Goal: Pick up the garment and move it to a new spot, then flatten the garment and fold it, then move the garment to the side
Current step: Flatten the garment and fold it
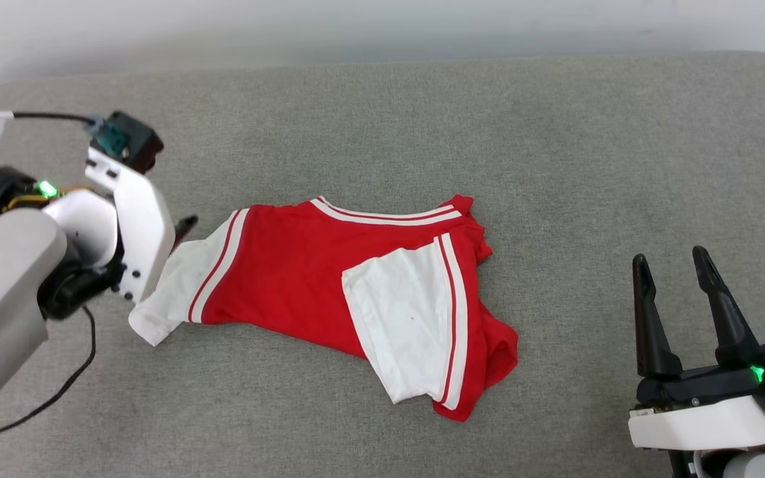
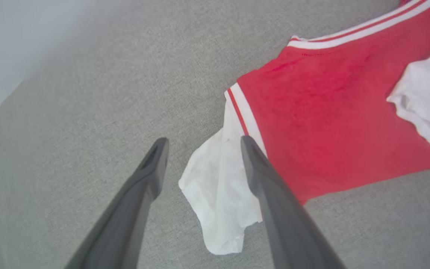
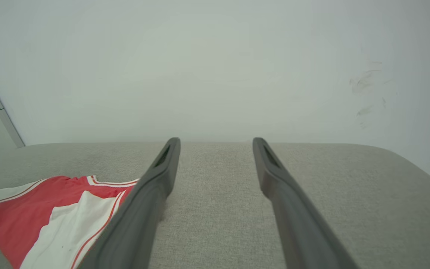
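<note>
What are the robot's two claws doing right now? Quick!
Left claw: open, holding nothing, by the white sleeve of the red soft-fabric T-shirt.
Right claw: open, holding nothing.

Bright, even, diffuse light; faint soft shadows; wrist views slightly soft, warped at edges.

Grey padded surface point(image 1: 555, 166) carrying 1 garment point(image 1: 289, 272).
The woven grey cover is rounded at its far corners. The garment, red with 2 white sleeves, lies rumpled left of the middle, with 1 sleeve folded over the red body and the other spread flat leftward. A black cable point(image 1: 57, 392) trails across the near left part.
</note>
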{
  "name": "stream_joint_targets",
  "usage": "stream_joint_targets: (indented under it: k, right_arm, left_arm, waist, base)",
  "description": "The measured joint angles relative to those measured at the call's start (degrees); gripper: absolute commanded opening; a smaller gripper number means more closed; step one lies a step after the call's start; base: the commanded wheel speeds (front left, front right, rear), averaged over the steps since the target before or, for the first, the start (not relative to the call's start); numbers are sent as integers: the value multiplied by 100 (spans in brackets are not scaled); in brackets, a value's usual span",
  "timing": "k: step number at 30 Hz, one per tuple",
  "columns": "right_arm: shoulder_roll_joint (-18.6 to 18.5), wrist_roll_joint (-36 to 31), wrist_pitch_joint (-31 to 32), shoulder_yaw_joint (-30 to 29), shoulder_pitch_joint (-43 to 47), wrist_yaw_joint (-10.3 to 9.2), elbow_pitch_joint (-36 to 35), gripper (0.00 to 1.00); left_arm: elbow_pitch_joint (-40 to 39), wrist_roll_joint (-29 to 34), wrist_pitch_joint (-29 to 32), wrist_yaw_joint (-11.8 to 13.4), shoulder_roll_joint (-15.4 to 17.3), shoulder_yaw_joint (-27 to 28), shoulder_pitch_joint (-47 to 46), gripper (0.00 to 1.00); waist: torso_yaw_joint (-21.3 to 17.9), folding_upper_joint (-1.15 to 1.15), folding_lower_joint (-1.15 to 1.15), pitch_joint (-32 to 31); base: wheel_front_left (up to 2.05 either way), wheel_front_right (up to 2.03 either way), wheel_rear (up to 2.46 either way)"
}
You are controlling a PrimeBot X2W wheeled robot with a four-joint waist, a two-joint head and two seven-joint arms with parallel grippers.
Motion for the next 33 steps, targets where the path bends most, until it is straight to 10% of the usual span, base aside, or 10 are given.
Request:
stream_joint_targets:
  k: [17,33]
  right_arm:
    - [-1,-11,0,93,25,-1,-30,100]
    - [-1,64,0,152,-109,0,-57,100]
  left_arm:
    - [-1321,27,1203,-323,-851,-335,-629,100]
    - [-1782,833,2607,-393,-1370,-464,722,100]
  waist:
    - [-319,0,0,-42]
    - [-678,0,0,324]
  base:
    - [0,0,0]
    - [0,0,0]
